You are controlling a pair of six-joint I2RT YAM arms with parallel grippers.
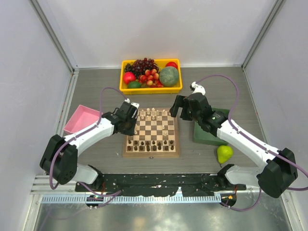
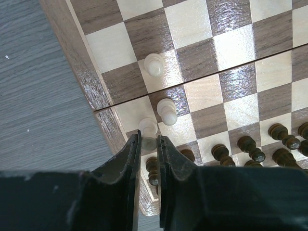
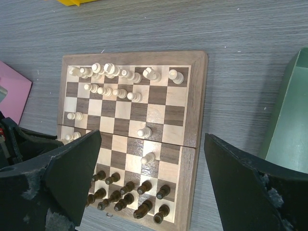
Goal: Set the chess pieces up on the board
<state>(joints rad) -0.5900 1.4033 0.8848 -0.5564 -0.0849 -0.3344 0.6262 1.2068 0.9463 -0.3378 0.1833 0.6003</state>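
a: where's the board (image 1: 151,154)?
b: in the middle of the table (image 1: 96,86), between the two arms. cream pieces (image 1: 154,114) crowd its far edge, and dark pieces (image 1: 151,143) stand in two rows along its near edge.
a: and the left gripper (image 2: 149,139)?
b: low over the board's left edge, and narrow. its fingers (image 2: 127,163) pinch a cream pawn (image 2: 148,127) that stands upright in the outermost column, just on the dark pieces' side of the board's seam.
a: anything close to it?
b: a second cream pawn (image 2: 166,111) stands just beside it, toward the board's middle. a third cream pawn (image 2: 154,64) is a little farther on, across the seam.
a: the right gripper (image 3: 153,135)?
b: spread wide with nothing between its fingers, hanging over the board's far right corner.
a: what else is on the table?
b: a yellow bin (image 1: 151,90) of fruit at the far edge and a pink tray (image 1: 82,118) near the left edge. a green tray (image 1: 204,137) sits under the right arm, with a pear (image 1: 224,153) just beside it.
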